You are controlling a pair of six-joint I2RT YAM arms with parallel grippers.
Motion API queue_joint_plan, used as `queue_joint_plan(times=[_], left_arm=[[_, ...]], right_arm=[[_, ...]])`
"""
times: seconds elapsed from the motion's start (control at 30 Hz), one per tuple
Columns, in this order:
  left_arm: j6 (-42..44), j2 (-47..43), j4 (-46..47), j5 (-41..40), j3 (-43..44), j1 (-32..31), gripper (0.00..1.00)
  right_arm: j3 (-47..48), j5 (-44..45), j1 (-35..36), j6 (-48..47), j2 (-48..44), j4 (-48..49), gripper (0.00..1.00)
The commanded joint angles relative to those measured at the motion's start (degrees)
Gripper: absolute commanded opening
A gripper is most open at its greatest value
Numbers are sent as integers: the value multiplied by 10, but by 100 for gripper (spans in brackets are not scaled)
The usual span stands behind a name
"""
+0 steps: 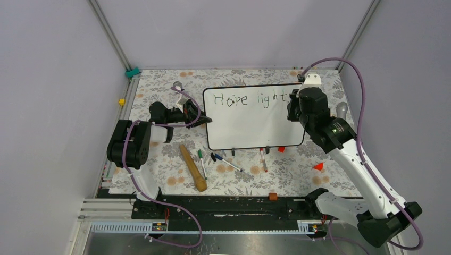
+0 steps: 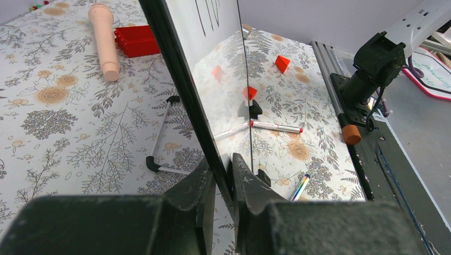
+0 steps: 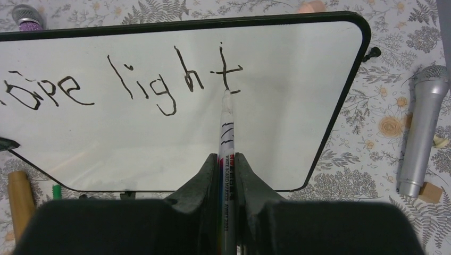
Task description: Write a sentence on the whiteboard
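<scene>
Right wrist view: right fingers (image 3: 205, 180) grip a marker (image 3: 227, 138), its tip touching the whiteboard (image 3: 159, 143) at the t's foot. Left fingers (image 2: 199, 186) pinch its edge, standing on the counter (image 1: 239, 180). The sentence (image 3: 127, 85) reads only "Hope light"; I'd say more words remain.

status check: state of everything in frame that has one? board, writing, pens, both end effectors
whiteboard: propped up on its feet, left edge clamped.
sentence: unfinished, reads "Hope light".
marker: uncapped, tip on the board at the foot of the "t".
left end effector: shut on the whiteboard's edge.
right end effector: shut on the marker.
spare pens: lying loose on the table.
silver microphone: lying flat, untouched.
</scene>
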Motion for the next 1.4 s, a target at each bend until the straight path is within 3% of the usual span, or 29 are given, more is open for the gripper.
queue_joint_plan(times=[0.0,1.37], left_arm=[[69,-3,51,24,-1,0,0],[70,-3,50,23,-1,0,0]], right_arm=[[28,12,-5,3,16,-2,0],[34,3,-50,-2,56,47,0]])
